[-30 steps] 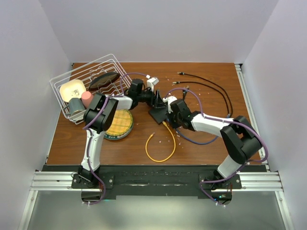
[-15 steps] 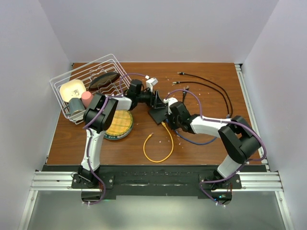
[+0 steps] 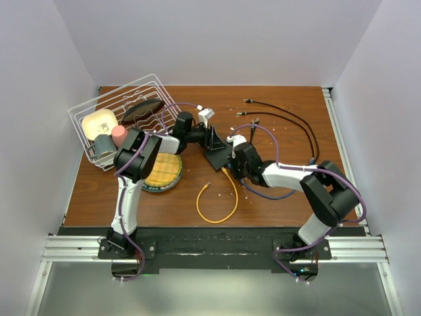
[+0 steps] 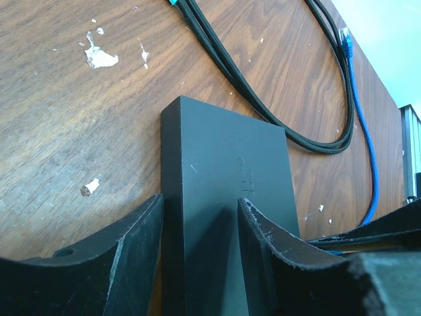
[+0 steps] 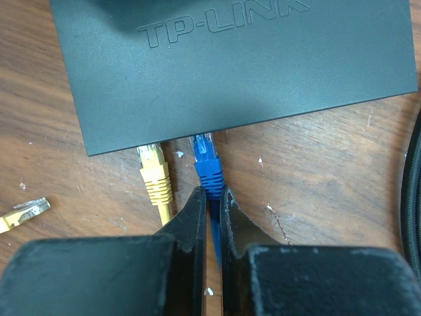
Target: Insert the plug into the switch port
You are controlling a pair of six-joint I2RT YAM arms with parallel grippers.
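Top view: switch [image 3: 217, 157] lies near the middle of the desk [image 3: 99, 197]. Both arms meet at it, the left from 10 o'clock and the right from 4 o'clock.

Left claw [image 4: 200, 217]: half open, one finger on each long side of the switch [image 4: 223, 197], closing on its near end.

Right claw [image 5: 209, 197]: nearly closed, fingers pinching the rear of the blue plug [image 5: 206, 161]. The plug points to 12 o'clock, its tip at the switch's [image 5: 230, 59] port edge. How deep it sits, I cannot tell.

Yellow plug [image 5: 154, 174]: just beside the blue one at its 9 o'clock, its tip also at the switch edge. Its yellow cable [image 3: 220, 197] loops toward 6 o'clock on the desk.

Black cables [image 3: 289, 122] lie at 2 o'clock of the switch and a wire rack [image 3: 118, 118] at 10 o'clock.
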